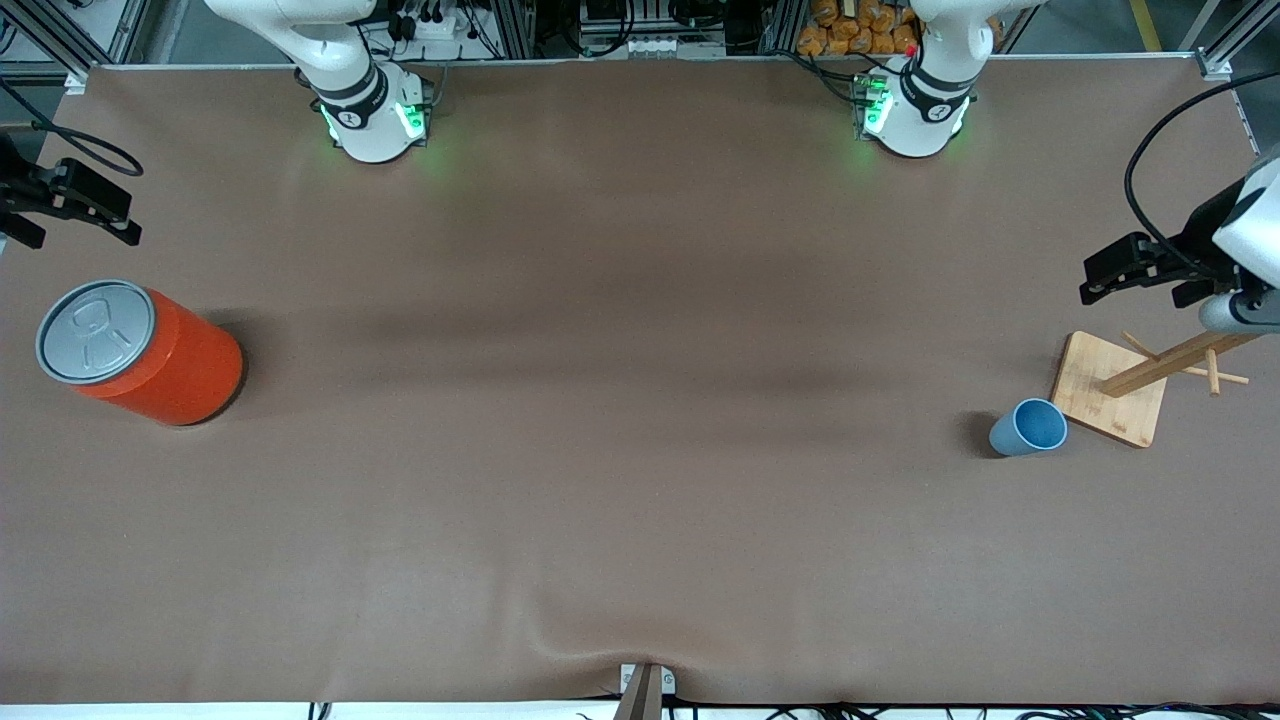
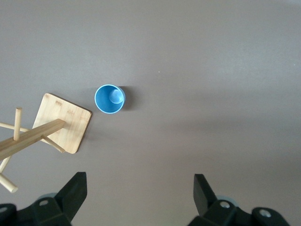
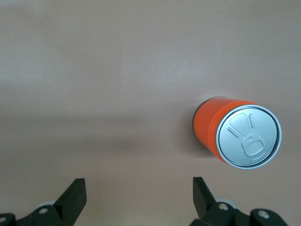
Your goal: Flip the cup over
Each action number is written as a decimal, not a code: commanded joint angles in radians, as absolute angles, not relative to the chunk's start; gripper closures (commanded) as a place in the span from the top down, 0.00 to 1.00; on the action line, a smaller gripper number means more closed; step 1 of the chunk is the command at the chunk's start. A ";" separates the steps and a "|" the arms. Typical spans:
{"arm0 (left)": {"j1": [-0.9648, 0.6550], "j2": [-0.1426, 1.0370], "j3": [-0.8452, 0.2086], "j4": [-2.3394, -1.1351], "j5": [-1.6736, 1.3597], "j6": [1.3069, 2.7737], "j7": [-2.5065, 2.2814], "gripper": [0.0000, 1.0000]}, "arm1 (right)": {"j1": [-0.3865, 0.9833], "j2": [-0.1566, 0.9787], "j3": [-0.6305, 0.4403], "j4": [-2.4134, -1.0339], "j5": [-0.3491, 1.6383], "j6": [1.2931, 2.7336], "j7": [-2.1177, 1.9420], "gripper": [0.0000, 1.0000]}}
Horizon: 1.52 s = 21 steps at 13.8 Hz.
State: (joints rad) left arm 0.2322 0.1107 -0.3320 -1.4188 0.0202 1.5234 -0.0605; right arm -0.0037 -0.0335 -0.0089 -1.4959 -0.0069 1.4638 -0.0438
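Observation:
The cup (image 1: 1028,428), small and light blue, stands upright with its mouth up at the left arm's end of the table, right beside the wooden rack's base. The left wrist view looks straight down into the cup (image 2: 110,99) and its blue inside. High over the table by the rack hangs my left gripper (image 1: 1095,280), open and holding nothing; its fingers (image 2: 75,188) stand wide apart, well away from the cup. My right gripper (image 1: 125,218) hovers at the right arm's end, open (image 3: 139,183) and empty, above bare table next to the orange can.
A wooden peg rack (image 1: 1110,395) on a square board (image 2: 70,122) stands beside the cup, slightly farther from the front camera. A large orange can (image 1: 160,355) with a grey pull-tab lid (image 3: 249,136) stands at the right arm's end. Brown table cover (image 1: 640,400) spans between them.

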 commanded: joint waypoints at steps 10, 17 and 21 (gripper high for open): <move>0.213 0.000 -0.350 -1.511 0.023 1.515 -0.074 1.00 | -0.008 -0.028 -0.003 -1.482 -0.014 1.453 -0.049 1.00; -0.038 -0.120 -0.100 -1.651 0.043 1.516 -0.078 1.00 | -0.012 -0.028 -0.003 -1.482 -0.014 1.439 -0.048 1.00; -0.038 -0.115 -0.078 -1.628 0.043 1.513 -0.043 1.00 | -0.009 -0.028 -0.003 -1.479 -0.012 1.440 -0.048 1.00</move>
State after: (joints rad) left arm -0.0257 -0.1010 -0.0846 -1.6237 0.0214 1.5097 -0.0509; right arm -0.0038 -0.0334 -0.0093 -1.4959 -0.0069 1.4526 -0.0438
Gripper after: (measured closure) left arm 0.000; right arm 0.000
